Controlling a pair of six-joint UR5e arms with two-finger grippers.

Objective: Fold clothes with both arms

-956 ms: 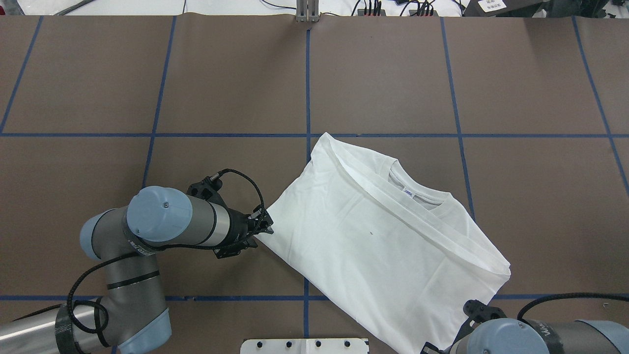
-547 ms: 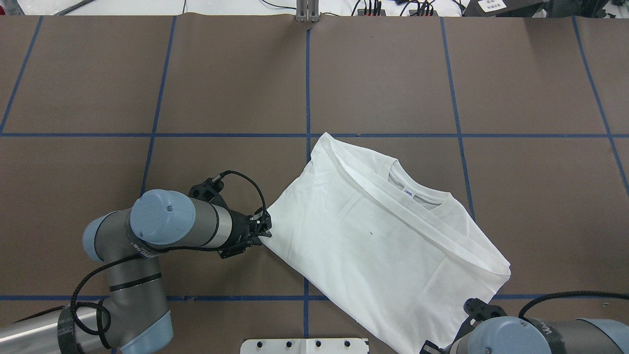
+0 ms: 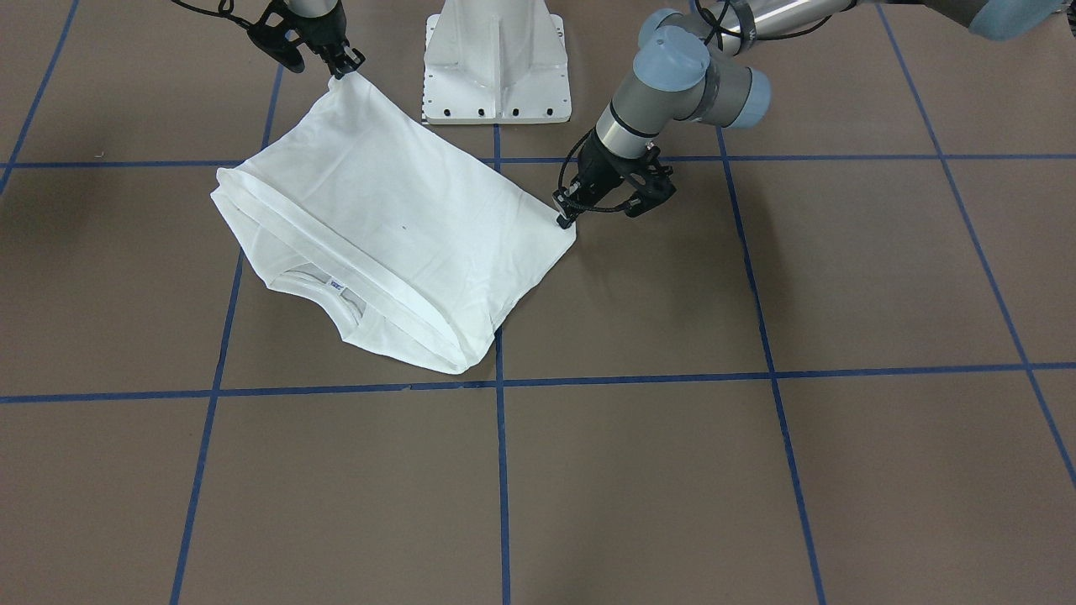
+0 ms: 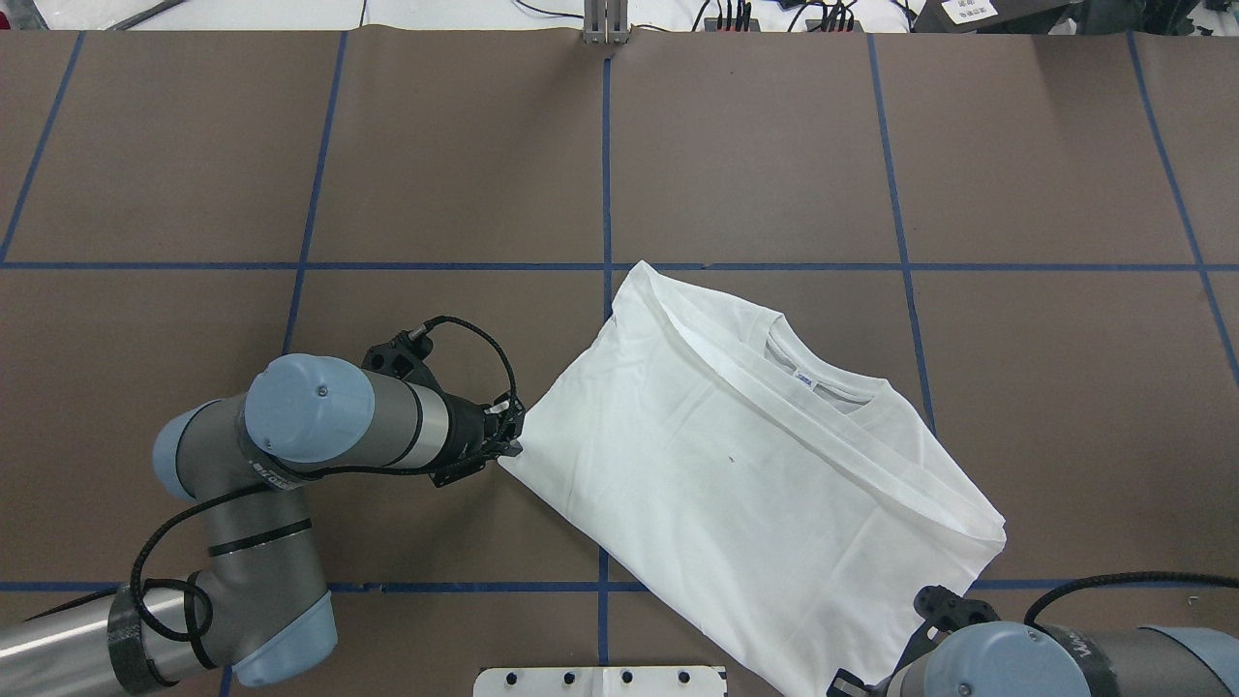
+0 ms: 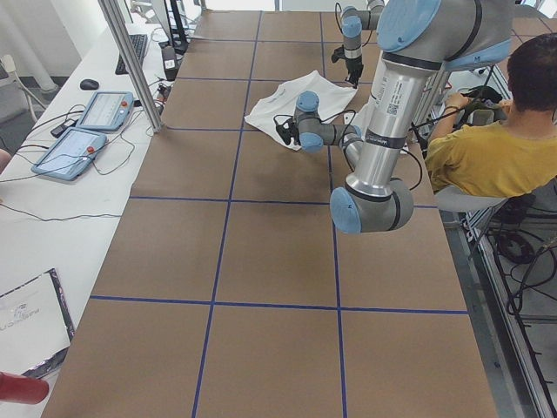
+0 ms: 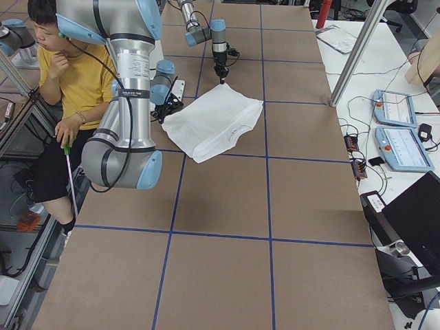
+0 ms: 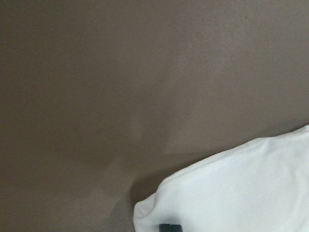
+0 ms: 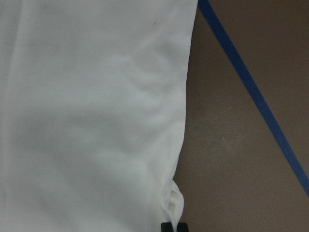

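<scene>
Under both grippers spread the brown table point(image 4: 465, 155), which blue tape lines point(image 4: 607, 174) divided into big squares. Between the two grippers lay the white T-shirt point(image 4: 736, 484), folded into a rough rectangle and turned at an angle to the tape lines. It rested flat on the table, with a smooth folded layer on the side near the grippers and the neck part on the side away from them.

The left arm point(image 4: 319, 426) reached low over the table to one near corner of the cloth. The right arm point(image 4: 1016, 663) came to the other near corner, at the bottom edge of the overhead view. On the robot's side of the two grippers stood the white pedestal base point(image 3: 496, 59), closer to the right one and near the cloth edge.

The left gripper point(image 4: 510, 438) was clamped on its corner of the T-shirt. In its wrist view two dark fingertips point(image 7: 165, 227) pressed together on the rounded corner of the cloth. The right gripper point(image 3: 345, 63) pinched the other corner, and the cloth ran up to a point at its tips. In its wrist view the fingertips point(image 8: 167, 226) sat together at a small bunched fold of the edge.

On the far side of the cloth from both grippers was the ribbed collar point(image 4: 823, 382), partly covered by the folded layer. Inside it sat the small neck label point(image 4: 804, 380). A tiny dark speck point(image 4: 730, 459) marked the top layer, between the grippers and the collar.
</scene>
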